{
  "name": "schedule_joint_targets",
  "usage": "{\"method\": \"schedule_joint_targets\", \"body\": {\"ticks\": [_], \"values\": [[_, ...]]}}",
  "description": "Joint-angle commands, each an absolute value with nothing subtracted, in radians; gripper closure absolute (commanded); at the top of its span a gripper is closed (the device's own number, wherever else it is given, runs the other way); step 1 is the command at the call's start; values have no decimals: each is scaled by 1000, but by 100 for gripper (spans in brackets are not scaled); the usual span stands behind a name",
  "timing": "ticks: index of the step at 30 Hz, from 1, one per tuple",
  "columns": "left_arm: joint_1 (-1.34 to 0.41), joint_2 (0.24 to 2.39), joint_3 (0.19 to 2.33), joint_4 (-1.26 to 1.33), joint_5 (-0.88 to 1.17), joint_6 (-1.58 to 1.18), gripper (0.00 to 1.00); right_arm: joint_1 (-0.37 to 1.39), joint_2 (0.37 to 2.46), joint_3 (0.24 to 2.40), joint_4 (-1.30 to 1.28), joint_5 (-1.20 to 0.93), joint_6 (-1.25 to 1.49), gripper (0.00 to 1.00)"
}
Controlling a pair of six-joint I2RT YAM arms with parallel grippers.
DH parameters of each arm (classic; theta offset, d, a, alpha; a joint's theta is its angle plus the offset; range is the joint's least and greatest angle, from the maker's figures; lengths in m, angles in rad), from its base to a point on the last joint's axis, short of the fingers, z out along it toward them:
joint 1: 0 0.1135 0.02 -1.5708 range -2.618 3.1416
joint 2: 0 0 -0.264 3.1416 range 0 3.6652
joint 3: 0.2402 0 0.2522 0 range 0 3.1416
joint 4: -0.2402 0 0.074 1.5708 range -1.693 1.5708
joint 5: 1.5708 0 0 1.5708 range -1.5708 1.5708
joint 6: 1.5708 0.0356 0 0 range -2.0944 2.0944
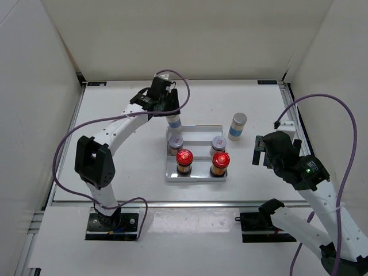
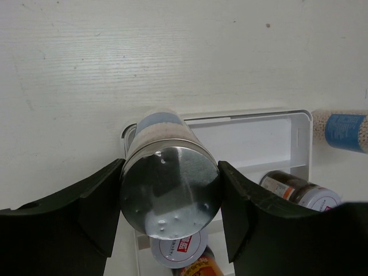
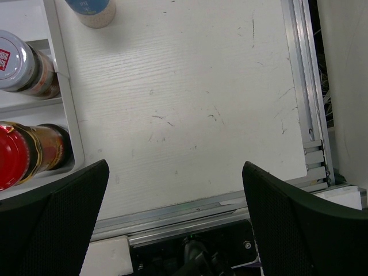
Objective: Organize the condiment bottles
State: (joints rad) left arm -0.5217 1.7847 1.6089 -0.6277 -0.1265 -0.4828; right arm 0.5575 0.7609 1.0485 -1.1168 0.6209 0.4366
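A white ridged tray [image 1: 196,174] holds two dark amber bottles with red caps [image 1: 184,160] [image 1: 220,162] in its near row. Two short silver-lidded jars [image 1: 176,143] [image 1: 218,144] stand behind them. My left gripper [image 1: 171,110] [image 2: 171,198] is shut on a white-and-blue bottle [image 1: 174,122] [image 2: 171,190] by its silver cap, at the tray's far left corner; whether it rests on the tray does not show. A second white-and-blue bottle [image 1: 237,126] [image 3: 92,11] stands on the table right of the tray. My right gripper [image 1: 260,150] [image 3: 175,213] hangs open and empty, right of the tray.
The left wrist view shows the tray's far wall [image 2: 299,129], the other white-and-blue bottle [image 2: 345,131] and two silver-lidded jars [image 2: 299,191]. A metal rail [image 3: 305,109] runs along the table's right edge near my right gripper. White walls close in the table.
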Motion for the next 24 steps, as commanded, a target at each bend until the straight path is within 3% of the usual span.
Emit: {"method": "schedule_joint_targets", "body": {"ticks": [1,18,24], "values": [[-535,1730,1578,-658,-137,-488,54,557,759,1046,-1089,621,428,0],[-555,1732,1499,-658,-164,-506,54,557,759,1046,-1089,621,428,0],[-555,1772,1499,-658,-164,-506,48,557,759,1046,-1089,621,428,0]]}}
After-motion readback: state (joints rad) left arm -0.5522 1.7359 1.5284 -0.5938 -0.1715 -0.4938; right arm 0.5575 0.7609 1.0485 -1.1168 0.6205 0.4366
